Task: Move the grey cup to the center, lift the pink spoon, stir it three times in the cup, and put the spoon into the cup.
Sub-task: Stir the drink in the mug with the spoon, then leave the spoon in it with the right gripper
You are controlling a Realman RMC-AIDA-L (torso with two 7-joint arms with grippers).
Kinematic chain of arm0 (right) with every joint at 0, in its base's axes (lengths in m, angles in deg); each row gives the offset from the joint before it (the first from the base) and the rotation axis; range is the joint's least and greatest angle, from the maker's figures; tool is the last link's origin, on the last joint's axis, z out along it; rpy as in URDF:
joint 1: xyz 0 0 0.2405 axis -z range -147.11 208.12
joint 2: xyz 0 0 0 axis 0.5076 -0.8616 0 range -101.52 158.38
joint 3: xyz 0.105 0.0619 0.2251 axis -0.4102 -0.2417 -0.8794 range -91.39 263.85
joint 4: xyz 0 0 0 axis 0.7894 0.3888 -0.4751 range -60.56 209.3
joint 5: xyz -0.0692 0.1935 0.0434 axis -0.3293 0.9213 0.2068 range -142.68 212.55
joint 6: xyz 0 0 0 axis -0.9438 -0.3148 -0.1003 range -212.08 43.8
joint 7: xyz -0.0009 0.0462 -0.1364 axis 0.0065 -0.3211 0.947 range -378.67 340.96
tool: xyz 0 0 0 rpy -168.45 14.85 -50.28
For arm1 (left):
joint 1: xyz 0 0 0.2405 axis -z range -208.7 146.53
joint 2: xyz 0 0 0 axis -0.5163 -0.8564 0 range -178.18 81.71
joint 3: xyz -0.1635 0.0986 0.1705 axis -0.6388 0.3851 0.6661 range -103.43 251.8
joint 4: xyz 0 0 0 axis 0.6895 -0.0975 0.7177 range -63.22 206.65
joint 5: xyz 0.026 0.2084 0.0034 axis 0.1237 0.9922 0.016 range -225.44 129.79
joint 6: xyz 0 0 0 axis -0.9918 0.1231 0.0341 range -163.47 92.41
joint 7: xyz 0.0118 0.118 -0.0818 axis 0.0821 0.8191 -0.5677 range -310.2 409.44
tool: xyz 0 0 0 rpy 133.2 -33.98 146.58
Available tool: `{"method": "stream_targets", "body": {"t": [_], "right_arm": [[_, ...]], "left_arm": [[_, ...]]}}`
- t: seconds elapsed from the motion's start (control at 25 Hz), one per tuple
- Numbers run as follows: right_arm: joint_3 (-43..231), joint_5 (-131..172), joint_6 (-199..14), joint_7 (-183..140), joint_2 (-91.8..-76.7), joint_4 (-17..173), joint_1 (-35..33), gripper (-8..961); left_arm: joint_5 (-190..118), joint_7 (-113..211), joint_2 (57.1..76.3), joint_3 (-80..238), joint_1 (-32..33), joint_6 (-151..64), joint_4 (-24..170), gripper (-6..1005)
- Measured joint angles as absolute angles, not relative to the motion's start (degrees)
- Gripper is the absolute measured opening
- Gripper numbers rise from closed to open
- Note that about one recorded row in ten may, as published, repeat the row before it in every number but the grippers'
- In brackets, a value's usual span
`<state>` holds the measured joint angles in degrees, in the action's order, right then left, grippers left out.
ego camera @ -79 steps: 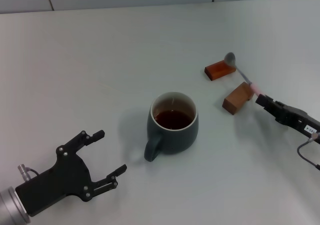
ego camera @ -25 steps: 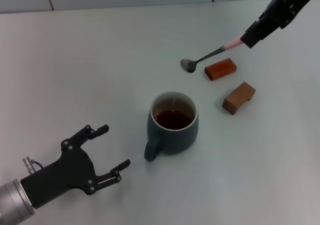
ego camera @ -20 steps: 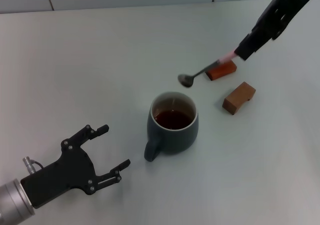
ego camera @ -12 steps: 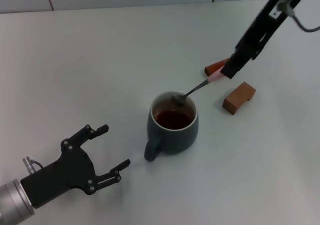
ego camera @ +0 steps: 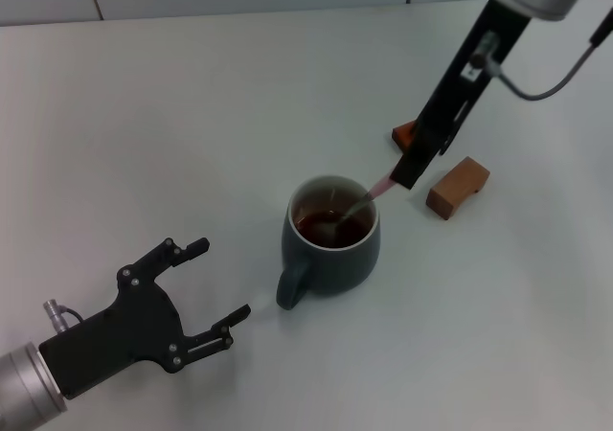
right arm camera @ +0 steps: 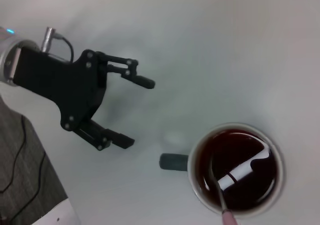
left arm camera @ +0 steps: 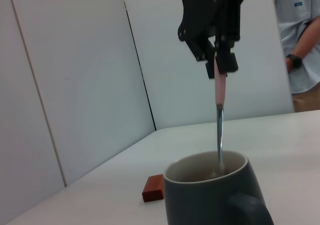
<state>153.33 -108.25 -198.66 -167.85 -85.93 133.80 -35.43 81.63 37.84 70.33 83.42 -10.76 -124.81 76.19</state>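
Observation:
The grey cup stands mid-table with dark liquid in it and its handle toward my left gripper. My right gripper is shut on the pink handle of the pink spoon and holds it steeply over the cup's far right rim. The spoon's bowl is dipped in the liquid. The left wrist view shows the cup, the spoon upright in it, and the right gripper above. The right wrist view shows the cup and the spoon's neck. My left gripper is open and empty, near left of the cup.
Two reddish-brown wooden blocks lie right of the cup: one in the open, one partly behind my right arm. One block also shows in the left wrist view. A person stands beyond the table.
My right gripper has carried the spoon from the blocks up and left to the cup, and its bowl is now in the liquid. The left arm has stayed still.

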Motion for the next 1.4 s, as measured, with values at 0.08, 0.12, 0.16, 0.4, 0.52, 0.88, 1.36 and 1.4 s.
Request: {"method": "stream_targets", "body": {"t": [0.08,0.12,0.16,0.4,0.52,0.88,1.36,1.4], "right_arm": [[153.38,-108.97,-197.18,-166.94,-86.61,131.89,-36.25,131],[153.39,-109.3,-196.46,-166.7,-86.78,131.19,-36.59,131],[153.41,-110.39,-194.6,-166.15,-86.97,129.53,-37.42,131],[152.91,-113.79,-192.74,-165.74,-86.57,128.05,-38.23,132],[152.72,-114.65,-193.07,-165.73,-86.2,128.01,-38.23,132],[152.59,-111.31,-195.71,-164.2,-87.08,127.77,-38.46,133],[153.13,-115.12,-197.17,-163.49,-86.91,127.04,-39.49,135],[153.13,-115.12,-197.17,-163.49,-86.91,127.04,-39.49,135]], "left_arm": [[81.64,37.84,70.33,83.42,-10.78,-124.82,76.19,846],[81.64,37.84,70.33,83.42,-10.78,-124.83,76.19,846],[81.64,37.84,70.33,83.42,-10.78,-124.83,76.19,846],[81.7,37.84,70.33,83.56,-10.87,-124.84,76.2,846],[81.72,37.84,70.33,83.9,-10.86,-124.83,76.2,846],[81.73,37.84,70.38,84.04,-10.72,-124.68,76.2,847],[81.72,37.84,70.42,84.03,-10.52,-124.79,76.2,847],[81.72,37.84,70.42,84.03,-10.52,-124.8,76.19,847]]}}
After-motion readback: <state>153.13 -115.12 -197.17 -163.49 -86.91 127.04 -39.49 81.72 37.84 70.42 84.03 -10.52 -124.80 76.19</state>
